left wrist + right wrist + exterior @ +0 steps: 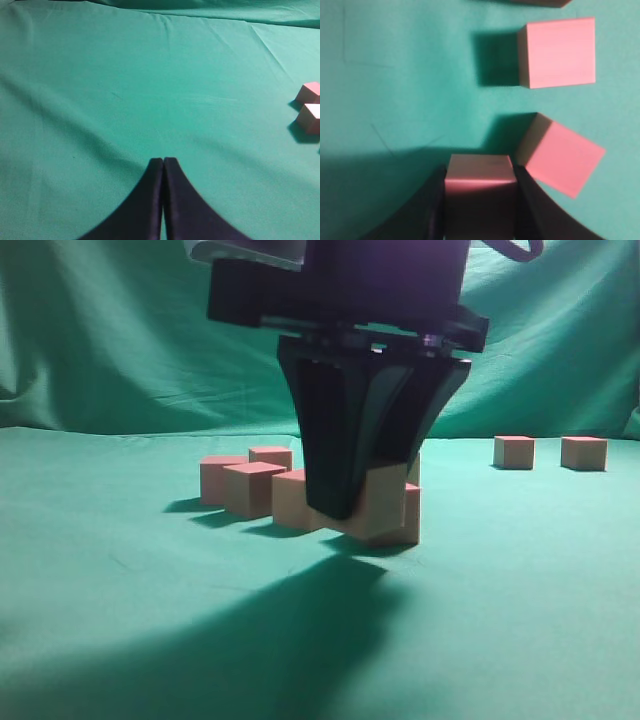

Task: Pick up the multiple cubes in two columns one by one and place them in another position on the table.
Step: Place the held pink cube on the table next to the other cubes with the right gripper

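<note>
One cube (479, 181) sits clamped between the jaws of my right tool (345, 502), at the front of the cluster on the table (120, 620). I judge I should lift it straight up, since a skewed neighbour (561, 157) lies just beside it and could be dragged. Being a cube, it has no long axis; its pink top faces up, sides squared to the jaws. My left tool (163, 162) hovers closed, empty, over bare cloth.

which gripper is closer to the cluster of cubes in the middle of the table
Right. The right gripper is down in the cluster, closed on one cube. The left gripper is shut over bare cloth, with only two cubes off at its view's right edge.
</note>
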Robot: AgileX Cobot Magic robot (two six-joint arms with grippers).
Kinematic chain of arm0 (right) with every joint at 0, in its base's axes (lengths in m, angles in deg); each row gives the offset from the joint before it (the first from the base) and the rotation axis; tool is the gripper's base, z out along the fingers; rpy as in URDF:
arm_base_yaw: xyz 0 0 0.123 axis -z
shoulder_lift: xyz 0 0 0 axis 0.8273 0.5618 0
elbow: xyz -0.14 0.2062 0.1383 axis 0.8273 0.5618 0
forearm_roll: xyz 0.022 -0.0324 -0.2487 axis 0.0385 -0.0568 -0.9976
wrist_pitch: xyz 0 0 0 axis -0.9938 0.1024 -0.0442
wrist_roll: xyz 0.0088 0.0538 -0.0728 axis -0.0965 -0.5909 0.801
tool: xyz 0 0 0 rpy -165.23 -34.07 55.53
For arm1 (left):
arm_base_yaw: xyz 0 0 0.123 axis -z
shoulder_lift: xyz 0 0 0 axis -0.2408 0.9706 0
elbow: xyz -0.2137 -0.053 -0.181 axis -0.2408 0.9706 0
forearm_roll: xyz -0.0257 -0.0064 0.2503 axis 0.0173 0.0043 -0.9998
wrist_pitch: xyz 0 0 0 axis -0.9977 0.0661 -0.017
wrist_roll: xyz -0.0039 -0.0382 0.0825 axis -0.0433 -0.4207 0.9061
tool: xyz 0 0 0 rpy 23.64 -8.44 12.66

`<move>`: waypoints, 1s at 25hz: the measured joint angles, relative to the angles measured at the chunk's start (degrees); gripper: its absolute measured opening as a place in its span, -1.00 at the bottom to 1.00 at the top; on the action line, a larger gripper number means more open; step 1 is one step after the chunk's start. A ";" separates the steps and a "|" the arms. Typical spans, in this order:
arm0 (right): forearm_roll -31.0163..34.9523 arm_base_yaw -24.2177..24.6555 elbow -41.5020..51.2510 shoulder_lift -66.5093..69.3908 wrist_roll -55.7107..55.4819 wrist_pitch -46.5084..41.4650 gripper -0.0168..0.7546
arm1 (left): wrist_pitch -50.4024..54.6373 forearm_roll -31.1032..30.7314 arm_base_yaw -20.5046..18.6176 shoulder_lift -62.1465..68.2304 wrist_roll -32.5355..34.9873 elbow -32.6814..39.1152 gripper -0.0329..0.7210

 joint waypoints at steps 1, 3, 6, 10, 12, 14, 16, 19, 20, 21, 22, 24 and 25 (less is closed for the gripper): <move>0.00 0.00 0.00 0.14 0.00 -0.21 -0.27 | 0.00 0.00 0.00 0.00 0.00 0.00 -0.91; 0.00 0.00 0.00 0.68 0.00 -0.88 -0.27 | 0.00 0.00 0.00 0.00 0.00 0.00 -0.91; 0.00 0.00 0.00 1.26 0.00 -0.97 -0.27 | 0.00 0.00 0.00 0.00 0.00 0.00 -0.91; 0.00 0.00 0.00 1.46 0.00 -1.03 -0.27 | 0.00 0.00 0.00 0.00 0.00 0.00 -0.91; 0.00 0.00 0.00 1.46 0.00 -1.03 -0.27 | 0.00 0.00 0.00 0.00 0.00 0.00 -0.91; 0.00 0.00 0.00 1.46 0.00 -1.03 -0.27 | 0.00 0.00 0.00 0.00 0.00 0.00 -0.91; 0.00 0.00 0.00 1.50 0.00 -1.03 -0.27 | 0.00 0.00 0.00 0.00 0.00 0.00 -0.91; 0.00 0.00 0.00 1.50 0.00 -1.27 -0.12 | 0.00 0.00 0.00 0.00 0.00 0.00 -0.91; 0.00 0.00 0.00 1.50 0.00 -1.55 -0.02 | 0.00 0.00 0.00 0.00 0.00 0.00 -0.91; 0.00 0.00 0.00 1.50 0.00 -1.91 0.08 | 0.00 0.00 0.00 0.00 0.00 0.00 -0.91; 0.00 0.00 0.00 1.50 0.00 -2.62 0.21 | 0.00 0.00 0.00 0.00 0.00 0.00 -0.91; 0.00 0.00 -0.57 1.50 -0.11 -4.58 0.43 | 0.00 0.00 0.00 0.00 0.00 0.00 -0.91; 0.00 0.00 -1.20 1.50 -0.11 -5.91 0.48 | 0.00 0.00 0.00 0.00 0.00 0.00 -0.91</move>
